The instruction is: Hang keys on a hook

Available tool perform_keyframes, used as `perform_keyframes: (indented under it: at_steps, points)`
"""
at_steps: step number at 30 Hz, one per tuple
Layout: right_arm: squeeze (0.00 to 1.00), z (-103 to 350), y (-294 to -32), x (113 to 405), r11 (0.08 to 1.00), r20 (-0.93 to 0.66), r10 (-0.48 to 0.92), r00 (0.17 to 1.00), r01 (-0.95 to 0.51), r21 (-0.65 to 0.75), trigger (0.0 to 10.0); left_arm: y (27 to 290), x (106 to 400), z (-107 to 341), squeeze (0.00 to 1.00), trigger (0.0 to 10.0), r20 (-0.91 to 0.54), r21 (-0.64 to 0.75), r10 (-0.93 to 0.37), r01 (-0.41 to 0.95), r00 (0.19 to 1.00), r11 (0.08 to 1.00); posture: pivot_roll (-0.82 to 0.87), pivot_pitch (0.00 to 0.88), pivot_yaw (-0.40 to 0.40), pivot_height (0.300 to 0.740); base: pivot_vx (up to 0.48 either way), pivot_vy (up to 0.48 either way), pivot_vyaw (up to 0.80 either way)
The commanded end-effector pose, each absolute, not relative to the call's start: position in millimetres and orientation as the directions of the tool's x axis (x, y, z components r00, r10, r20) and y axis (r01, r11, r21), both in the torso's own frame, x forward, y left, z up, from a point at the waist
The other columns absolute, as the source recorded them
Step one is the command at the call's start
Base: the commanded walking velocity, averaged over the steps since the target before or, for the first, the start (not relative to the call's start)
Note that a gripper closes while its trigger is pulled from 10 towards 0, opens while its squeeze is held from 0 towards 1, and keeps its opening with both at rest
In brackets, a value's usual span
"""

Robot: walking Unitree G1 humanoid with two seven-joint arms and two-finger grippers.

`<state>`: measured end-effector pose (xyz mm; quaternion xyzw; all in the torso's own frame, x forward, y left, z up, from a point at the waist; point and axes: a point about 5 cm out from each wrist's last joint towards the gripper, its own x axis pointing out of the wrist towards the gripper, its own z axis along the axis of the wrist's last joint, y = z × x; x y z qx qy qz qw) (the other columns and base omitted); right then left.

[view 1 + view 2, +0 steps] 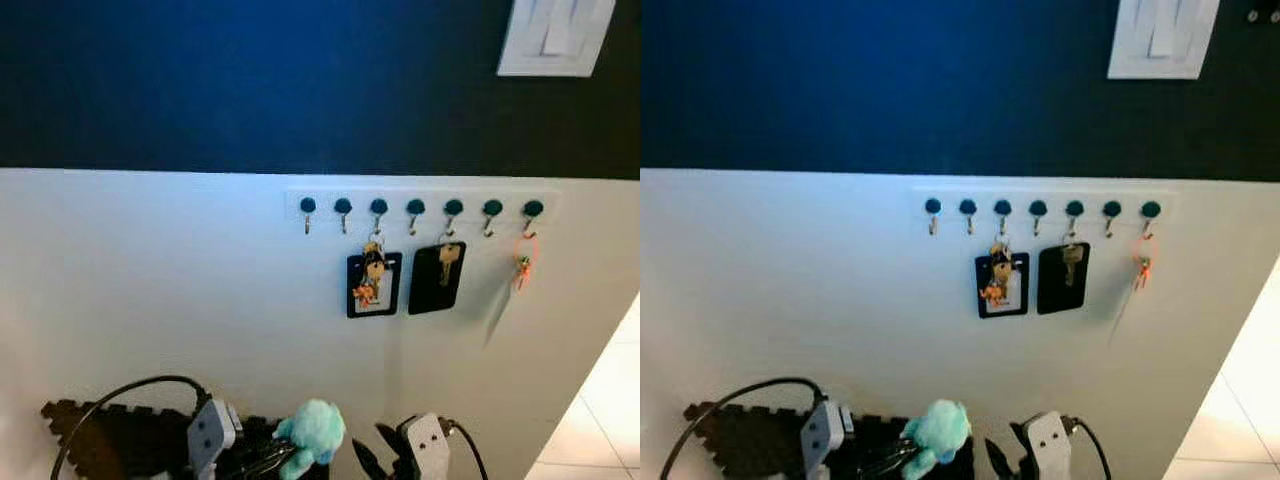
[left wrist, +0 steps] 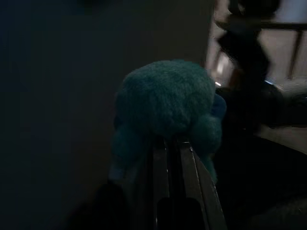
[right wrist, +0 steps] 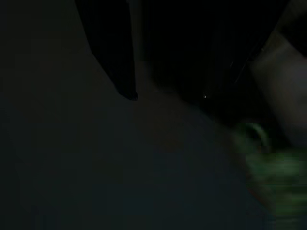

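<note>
Below hook rack [image 1: 420, 207], left gripper [image 1: 262, 462] pinches teal plush keychain [image 1: 313, 431].

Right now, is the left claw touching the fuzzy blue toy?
Touching. The left wrist view shows the left claw with its fingers pressed into the toy.

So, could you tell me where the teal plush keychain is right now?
The teal plush keychain sits low in the head views, held in the left claw, below the hook rack and left of the right claw.

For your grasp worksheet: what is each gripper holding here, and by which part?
The left gripper is shut on the teal plush keychain, just below the plush's head. The right gripper holds nothing.
</note>
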<state>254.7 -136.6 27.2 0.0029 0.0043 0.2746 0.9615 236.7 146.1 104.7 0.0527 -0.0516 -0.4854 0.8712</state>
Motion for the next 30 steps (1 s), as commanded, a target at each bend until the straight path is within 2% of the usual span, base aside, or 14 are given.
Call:
perform_keyframes:
  at_steps: [1,6,9,15,30]
  points:
    - [0.00,29.8,-134.5,252.8,0.840,0.022,0.542,0.840,-0.542,0.017,10.0,150.4,239.3,111.6,0.00,10.0,0.062,0.150,-0.839,0.826,0.541,0.544,0.05,0.029,0.002,0.740,0.000,0.000,0.00]
    - [0.00,40.6,-127.9,244.8,0.810,0.109,0.581,0.807,-0.586,0.026,10.0,154.1,261.0,136.5,0.00,10.0,0.151,0.194,-0.779,0.754,0.609,0.628,0.05,0.034,0.003,0.740,0.000,0.000,0.00]
    - [0.00,41.3,-125.4,240.3,0.797,0.114,0.599,0.793,-0.604,0.016,10.0,155.4,263.5,140.4,0.00,10.0,0.165,0.189,-0.771,0.748,0.615,0.636,0.05,0.035,0.004,0.740,0.000,0.000,0.00]
    - [0.00,46.2,-122.5,233.2,0.789,0.146,0.603,0.784,-0.614,0.037,10.0,154.0,268.7,160.8,0.00,10.0,0.225,0.176,-0.771,0.753,0.596,0.634,0.04,0.040,0.007,0.740,0.000,0.000,0.00]
    - [0.00,58.2,-123.0,241.3,0.811,0.176,0.570,0.803,-0.584,0.036,10.0,148.4,269.2,210.8,0.00,10.0,0.296,0.213,-0.830,0.814,0.473,0.540,0.05,0.043,0.007,0.740,0.000,0.000,0.00]
